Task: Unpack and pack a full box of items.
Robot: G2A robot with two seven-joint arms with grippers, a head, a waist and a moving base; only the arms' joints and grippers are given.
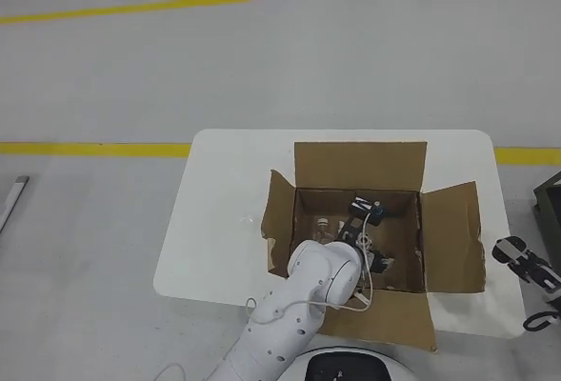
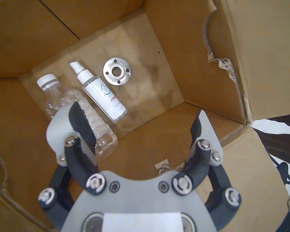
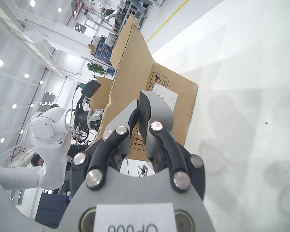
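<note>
L gripper (image 2: 137, 117) nearest: jaws wide open, empty, inside cardboard box (image 2: 195, 49). Clear plastic btl (image 2: 55, 95) lower left of frame, spray btl (image 2: 100, 92) just beside it, metal flange (image 2: 116, 71) centre. Best: straddle btl across its width, avoid spray btl. R gripper (image 3: 142, 108) closed, empty, outside box. Spray label: blue logo, red print.
</note>
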